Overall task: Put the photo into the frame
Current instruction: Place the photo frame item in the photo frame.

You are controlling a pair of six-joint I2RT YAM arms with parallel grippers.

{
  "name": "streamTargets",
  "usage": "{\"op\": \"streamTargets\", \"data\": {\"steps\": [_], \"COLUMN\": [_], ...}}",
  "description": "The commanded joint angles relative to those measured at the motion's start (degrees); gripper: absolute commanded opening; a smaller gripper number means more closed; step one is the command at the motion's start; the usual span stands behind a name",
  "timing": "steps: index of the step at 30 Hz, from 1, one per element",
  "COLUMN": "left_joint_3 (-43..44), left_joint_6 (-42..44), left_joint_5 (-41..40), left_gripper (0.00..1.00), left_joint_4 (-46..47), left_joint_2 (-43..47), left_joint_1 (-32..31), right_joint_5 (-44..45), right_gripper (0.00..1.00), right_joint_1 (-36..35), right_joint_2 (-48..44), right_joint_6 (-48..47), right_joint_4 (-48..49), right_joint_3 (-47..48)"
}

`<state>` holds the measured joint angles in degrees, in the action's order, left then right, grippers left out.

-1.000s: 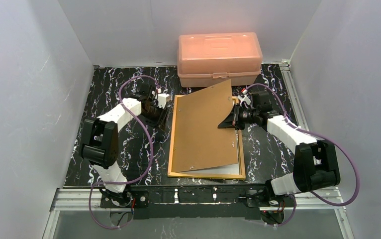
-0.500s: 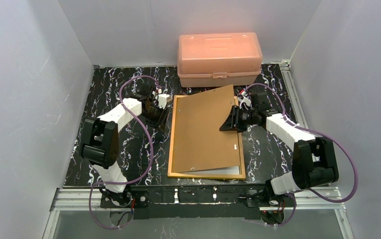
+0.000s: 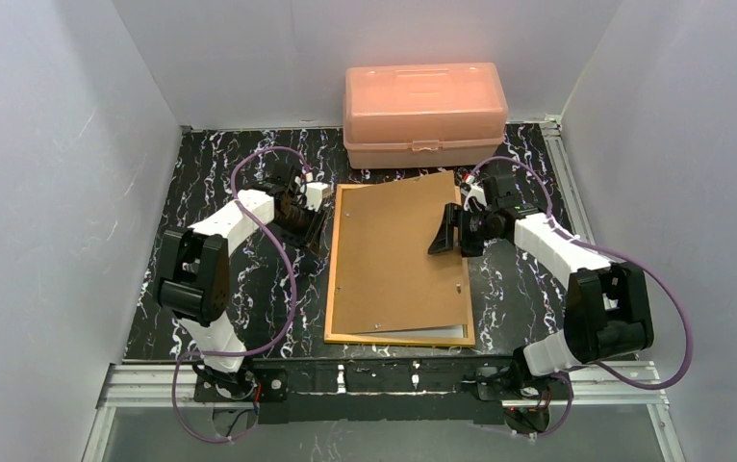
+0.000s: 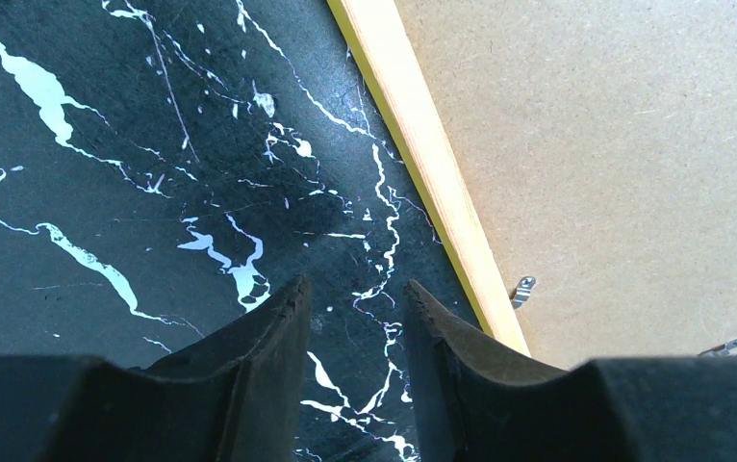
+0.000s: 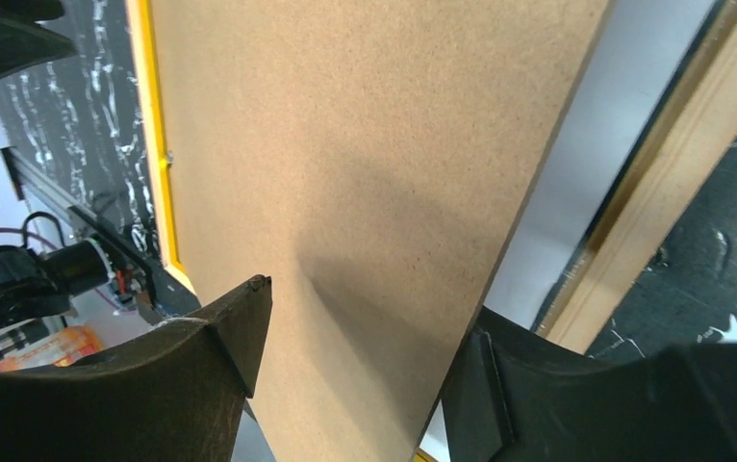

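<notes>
Lowered since a second earlier, the board (image 3: 398,250) lay tilted over the frame (image 3: 334,279), its far right corner still lifted toward the top of the view. At left, the left gripper (image 4: 355,289) hung over the table (image 3: 211,164) just beside the frame's yellow left border, its jaws a narrow slit apart with nothing between them. The frame lay back-up at the centre. A pale strip (image 3: 437,332) showed under the board along the frame's lower edge, but I could not tell whether it was the photo. At right, the right gripper (image 5: 360,318) had its jaws well apart, straddling the board's right edge without visibly clamping it. The board looked light, thin and stiff, best taken at an edge; the frame's pane was probably fragile.
</notes>
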<state>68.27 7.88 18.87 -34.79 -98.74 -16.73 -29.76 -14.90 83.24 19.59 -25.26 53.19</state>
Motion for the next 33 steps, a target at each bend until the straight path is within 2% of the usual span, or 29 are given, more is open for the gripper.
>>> {"op": "streamTargets", "data": {"steps": [1, 12, 18, 26, 33], "left_joint_3": [0.63, 0.11, 0.27, -0.07, -0.16], "left_joint_6": [0.45, 0.21, 0.1, 0.21, 0.46], "left_joint_5": [0.59, 1.01, 1.12, 1.17, 1.07], "left_gripper": [0.38, 0.38, 0.38, 0.38, 0.38], "left_joint_4": [-1.77, -1.78, -2.03, -2.21, -2.6], "left_joint_2": [1.62, 1.66, 1.88, 1.97, 2.15], "left_joint_1": [-0.23, -0.22, -0.23, -0.23, -0.22], "right_joint_5": [3.62, 10.11, 12.07, 19.44, 21.4], "right_gripper": [0.7, 0.75, 0.77, 0.78, 0.79], "right_joint_1": [-0.78, -2.05, -2.07, -2.79, -3.11], "right_joint_2": [0.33, 1.63, 2.29, 1.96, 1.33], "right_joint_6": [-2.69, -4.05, -3.93, -4.04, -3.53], "right_joint_4": [-2.47, -5.59, -5.82, -7.93, -8.02], "right_joint_3": [3.04, 4.16, 4.12, 5.13, 5.37]}}
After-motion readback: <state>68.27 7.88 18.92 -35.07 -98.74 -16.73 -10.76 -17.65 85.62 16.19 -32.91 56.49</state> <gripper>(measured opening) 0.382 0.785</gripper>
